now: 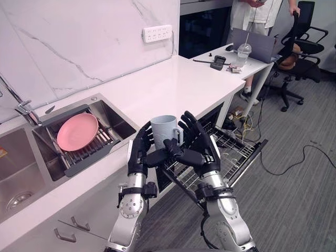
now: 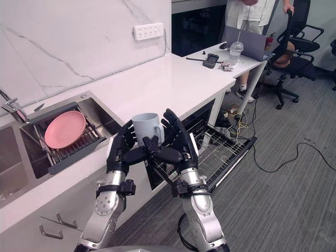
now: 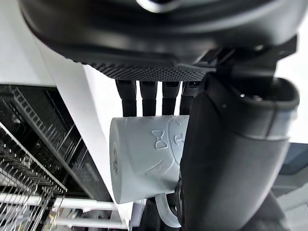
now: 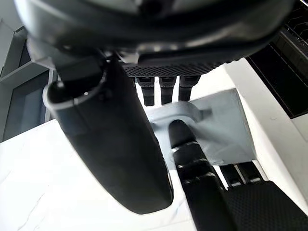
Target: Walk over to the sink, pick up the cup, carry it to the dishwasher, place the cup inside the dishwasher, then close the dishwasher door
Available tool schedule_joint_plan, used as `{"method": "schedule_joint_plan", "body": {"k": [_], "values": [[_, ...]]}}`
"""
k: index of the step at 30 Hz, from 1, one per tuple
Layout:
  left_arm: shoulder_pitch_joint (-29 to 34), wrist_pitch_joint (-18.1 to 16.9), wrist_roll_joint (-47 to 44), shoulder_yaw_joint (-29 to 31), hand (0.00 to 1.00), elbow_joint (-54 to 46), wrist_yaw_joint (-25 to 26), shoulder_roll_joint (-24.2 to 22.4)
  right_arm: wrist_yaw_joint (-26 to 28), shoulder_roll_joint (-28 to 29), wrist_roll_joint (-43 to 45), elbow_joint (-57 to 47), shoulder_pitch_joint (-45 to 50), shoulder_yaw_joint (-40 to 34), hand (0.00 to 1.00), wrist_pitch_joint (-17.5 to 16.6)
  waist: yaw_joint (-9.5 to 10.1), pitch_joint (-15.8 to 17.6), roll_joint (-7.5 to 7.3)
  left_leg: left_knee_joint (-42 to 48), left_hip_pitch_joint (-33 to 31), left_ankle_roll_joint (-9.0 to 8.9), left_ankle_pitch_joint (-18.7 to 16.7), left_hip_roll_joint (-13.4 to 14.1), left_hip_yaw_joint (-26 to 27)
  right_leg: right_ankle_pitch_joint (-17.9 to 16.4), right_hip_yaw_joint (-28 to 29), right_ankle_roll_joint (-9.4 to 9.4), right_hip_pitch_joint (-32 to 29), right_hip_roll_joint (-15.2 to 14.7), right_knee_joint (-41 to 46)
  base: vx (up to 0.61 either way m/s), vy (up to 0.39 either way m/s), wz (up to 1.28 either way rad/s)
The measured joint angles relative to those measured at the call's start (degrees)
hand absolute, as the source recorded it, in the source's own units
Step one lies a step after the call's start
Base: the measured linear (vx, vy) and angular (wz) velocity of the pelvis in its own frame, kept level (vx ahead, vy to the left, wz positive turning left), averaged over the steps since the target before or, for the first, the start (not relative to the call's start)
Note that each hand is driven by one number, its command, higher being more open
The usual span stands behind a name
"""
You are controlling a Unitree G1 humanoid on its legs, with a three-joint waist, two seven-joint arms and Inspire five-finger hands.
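A pale grey-blue cup (image 1: pixel 164 128) hangs upright in the air between my two hands, at the white counter's front edge and above the open dishwasher (image 1: pixel 231 149). My left hand (image 1: pixel 139 155) pinches it, fingers behind its wall and thumb across the front, as the left wrist view shows on the cup (image 3: pixel 144 163). My right hand (image 1: pixel 202 149) rests against the handle side with fingers spread and fairly straight; the handle (image 4: pixel 180 115) lies between its thumb and fingers. The dishwasher's door is down and its wire rack is pulled out.
A sink (image 1: pixel 113 113) to the left holds a drain rack with a pink plate (image 1: pixel 77 131), beside a faucet (image 1: pixel 23 110). Farther back, a person (image 1: pixel 252 13) stands at a desk (image 1: pixel 257 65) with a laptop and plastic cup, near an office chair (image 1: pixel 302 47). Cables cross the floor (image 1: pixel 294 157).
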Motion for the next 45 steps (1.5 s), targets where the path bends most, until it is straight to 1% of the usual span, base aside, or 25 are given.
{"method": "schedule_joint_plan", "body": {"k": [5,11,19,26,32,33,34,40,43,45], "values": [[-0.7,0.0,0.0,-0.5,0.30,0.0,-0.1,0.0,-0.5,-0.4,0.0,0.3,-1.5,0.0,0.90,0.0,-0.01,-0.1,0.02,-0.2,-0.5,-0.07,0.2,-0.1,-0.4,0.0,-0.3,0.01,-0.3,0.0,0.0,0.01,-0.005,0.04],[-0.7,0.0,1.3,-1.5,0.30,0.0,0.0,0.6,-0.9,-0.5,0.4,0.9,-1.5,-0.1,0.90,0.0,0.02,-1.0,0.08,-2.0,-0.4,0.04,1.4,-0.3,-1.1,0.0,-0.9,0.02,-0.7,-0.1,0.0,-0.01,-0.006,0.07],[-0.7,0.0,2.3,-3.3,0.30,0.0,0.0,1.1,-2.1,-0.5,4.7,2.0,-1.5,-0.5,0.90,0.0,0.05,-1.6,0.12,-5.0,0.2,0.27,3.7,-0.6,-1.9,0.0,-1.8,0.12,-1.1,-0.2,0.1,-0.03,-0.009,0.06],[-0.7,0.0,2.3,-5.1,0.30,0.0,0.0,1.2,-3.3,-0.6,7.4,3.9,-3.8,-1.2,0.90,0.0,0.15,-1.8,0.10,-5.0,0.2,0.27,3.9,-0.7,-2.2,0.1,-2.1,0.17,-1.1,-0.3,0.2,0.00,0.000,0.01],[-0.8,0.1,2.2,-5.6,0.30,0.8,-0.3,1.4,-3.2,-2.5,9.1,5.3,-5.6,-1.2,0.90,0.8,0.15,-2.2,0.11,-5.0,-0.1,0.18,4.2,-0.7,-2.9,0.1,-2.7,0.17,-1.1,-0.3,0.2,-0.01,-0.009,0.05],[-1.4,0.1,2.2,-6.3,0.30,1.1,-0.3,2.4,-3.1,-3.3,9.1,6.0,-6.2,-1.2,0.90,1.0,0.18,-2.3,0.08,-5.0,-0.3,0.16,4.3,-0.7,-3.2,0.1,-3.0,0.14,-1.0,-0.3,0.1,-0.03,-0.018,0.17],[-2.3,0.2,2.2,-7.2,0.30,1.4,-0.5,4.0,-2.9,-4.3,9.2,6.6,-6.8,-1.3,0.30,1.5,0.15,-2.4,0.08,-5.0,-0.6,0.13,4.5,-0.7,-3.8,0.1,-3.5,0.12,-1.0,-0.3,0.1,-0.03,-0.020,0.18],[-4.8,0.5,4.5,-7.7,0.30,3.3,-0.8,8.1,-0.3,-9.2,10.4,9.1,-10.2,0.0,0.30,4.6,0.28,-2.4,0.11,-5.0,-1.2,-0.10,4.9,-0.2,-3.9,0.6,-3.6,-0.50,-1.4,0.2,-0.1,-0.02,-0.014,0.03],[-5.2,0.5,5.9,-7.8,0.30,3.2,-1.2,8.9,-0.3,-9.9,11.6,9.6,-10.9,0.1,0.30,5.2,0.30,-2.4,0.11,-5.0,-1.3,-0.14,4.9,0.1,-3.8,0.9,-3.5,-0.69,-1.5,0.7,-0.5,0.00,0.000,0.00],[-5.5,0.5,6.8,-7.8,0.30,3.2,-1.8,9.8,0.5,-11.6,13.6,10.6,-12.1,0.3,0.30,5.4,0.25,-2.4,0.11,-4.9,-1.4,-0.15,4.9,0.3,-3.7,0.9,-3.3,-0.80,-1.6,0.9,-0.5,-0.01,-0.021,-0.04]]}}
